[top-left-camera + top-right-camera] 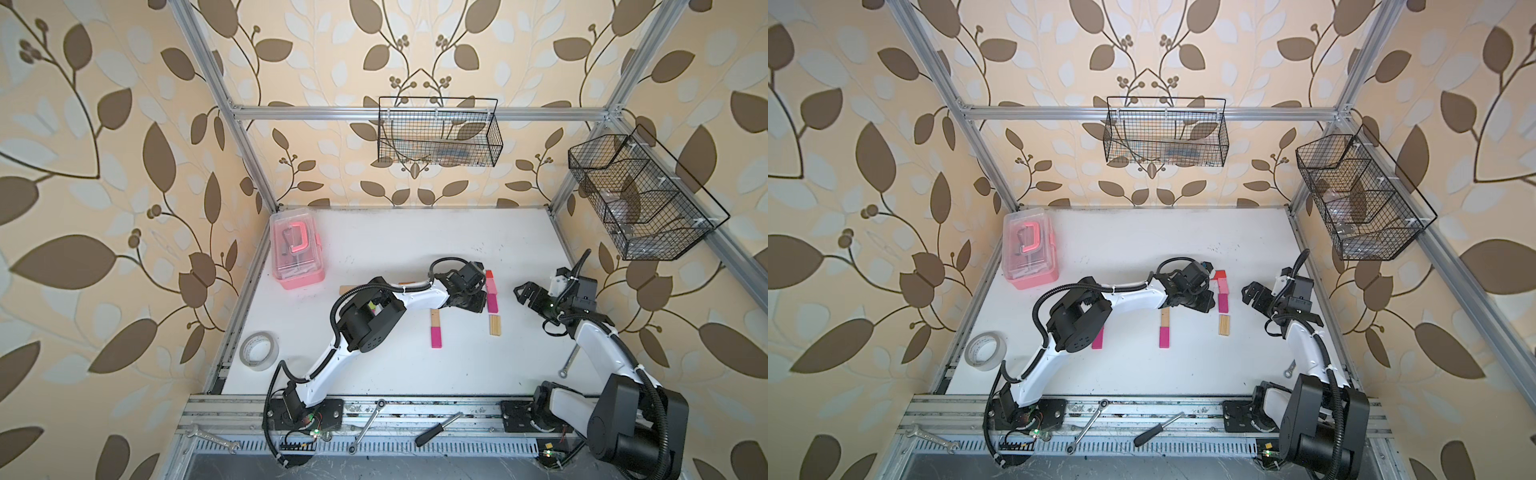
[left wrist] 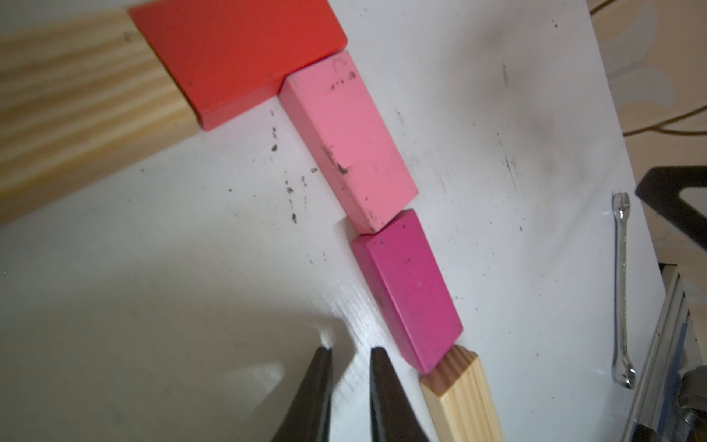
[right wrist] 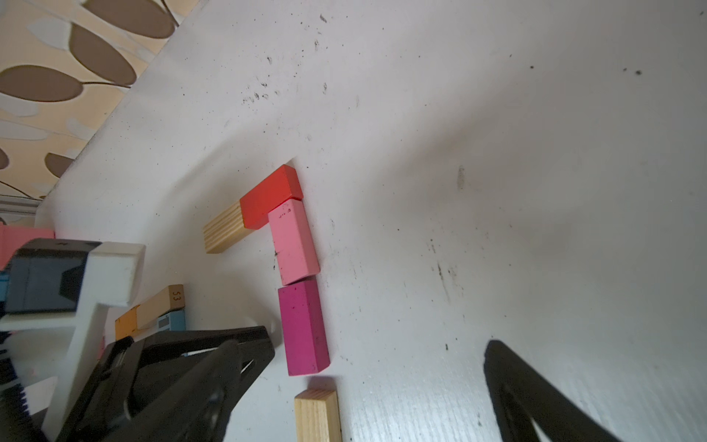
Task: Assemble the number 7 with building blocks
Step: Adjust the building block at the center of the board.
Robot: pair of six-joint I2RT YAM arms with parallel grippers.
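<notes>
Forward, left arm [image 1: 417, 297] beside magenta block [image 2: 407, 291]

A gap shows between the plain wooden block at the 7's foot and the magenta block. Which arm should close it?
Probably left. The left pincer, narrowly open and empty, sits beside where the magenta rectangular block nears the plain wooden block; the right pincer hangs wide open, farther off.
</notes>
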